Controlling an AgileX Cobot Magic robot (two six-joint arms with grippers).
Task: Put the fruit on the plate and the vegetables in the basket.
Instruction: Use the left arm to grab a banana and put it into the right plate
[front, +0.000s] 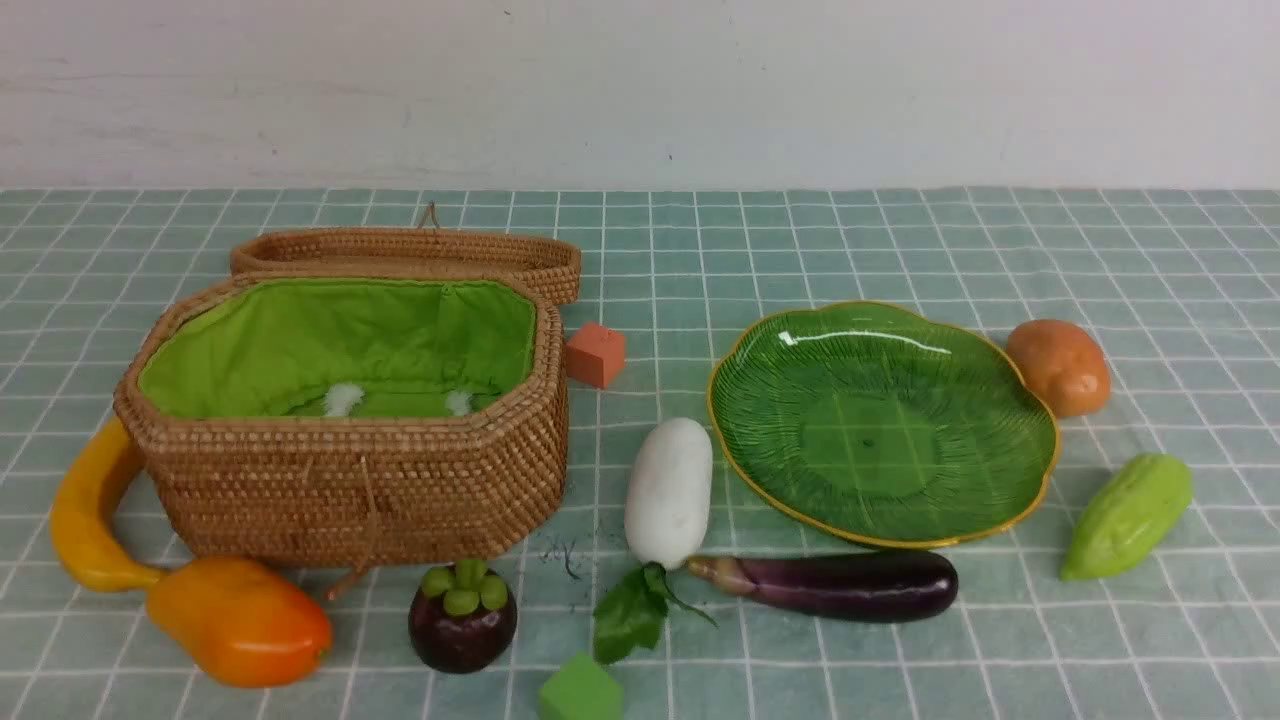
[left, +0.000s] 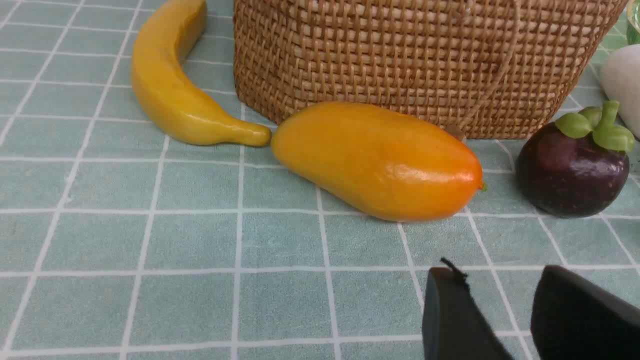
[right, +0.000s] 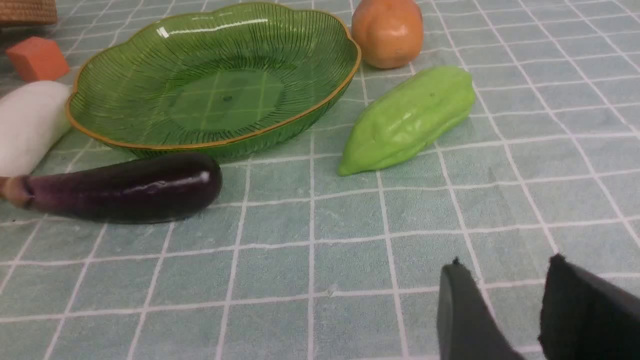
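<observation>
Front view: basket (front: 350, 480) is set left on the counter (front: 900, 250), lid swung open behind it, green lining exposed. Banana (front: 85, 520) is curled round the basket's left corner. Mango (front: 240, 620) and mangosteen (front: 462, 620) are placed in front of the basket. Radish (front: 668, 490) is laid between basket and plate (front: 880, 420), leaf end toward the camera. Eggplant (front: 840, 585) is laid just in front of the plate. Potato (front: 1060, 367) is seen at the plate's far right edge, gourd (front: 1125, 515) near its right side. Orange cube (front: 596, 354) is just right of the basket; green cube (front: 580, 690) is at the near edge.

Left wrist view: left jaws are seen parted, nothing gripped, over bare counter. Mango (left: 380, 160) is closest, banana (left: 170, 95) tip just beside it, mangosteen (left: 572, 170) near, all against the basket (left: 400, 60) wall.

Right wrist view: right jaws are seen parted, nothing gripped, over bare counter. Eggplant (right: 125, 187), gourd (right: 410, 117) and potato (right: 387, 32) are grouped round the plate (right: 215, 60); radish (right: 27, 125) is partly cut off.
</observation>
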